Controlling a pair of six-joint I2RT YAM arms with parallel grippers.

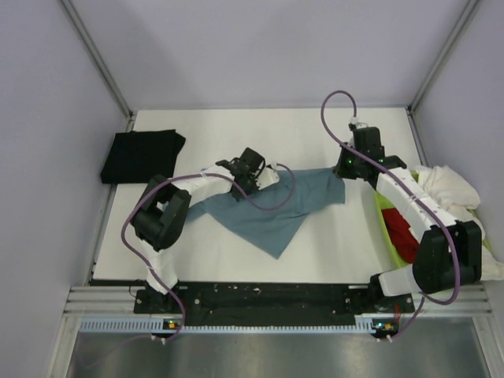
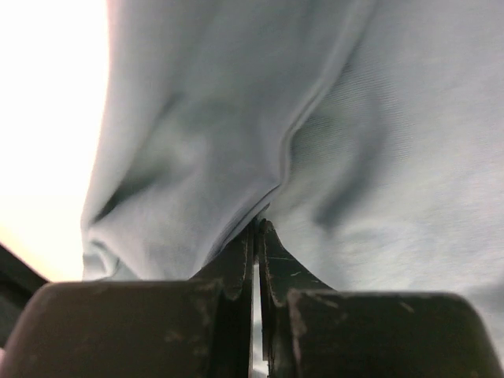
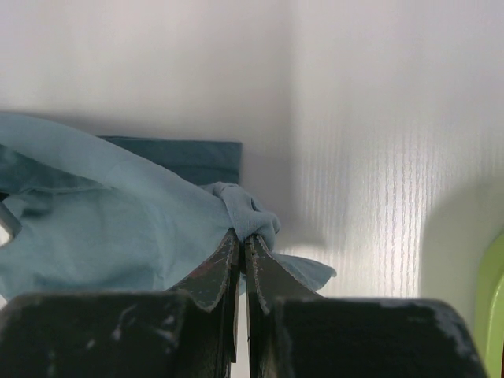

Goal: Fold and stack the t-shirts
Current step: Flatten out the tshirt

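Note:
A slate-blue t-shirt is stretched across the middle of the white table, one corner hanging toward the front. My left gripper is shut on its left edge; the cloth fills the left wrist view above the closed tips. My right gripper is shut on its right edge, a bunched fold pinched at the tips. A folded black t-shirt lies at the far left. A white t-shirt and a red one lie in the bin on the right.
The lime-green bin stands at the table's right edge under my right arm; its rim shows in the right wrist view. Purple cables loop over both arms. Grey walls close in the back and sides.

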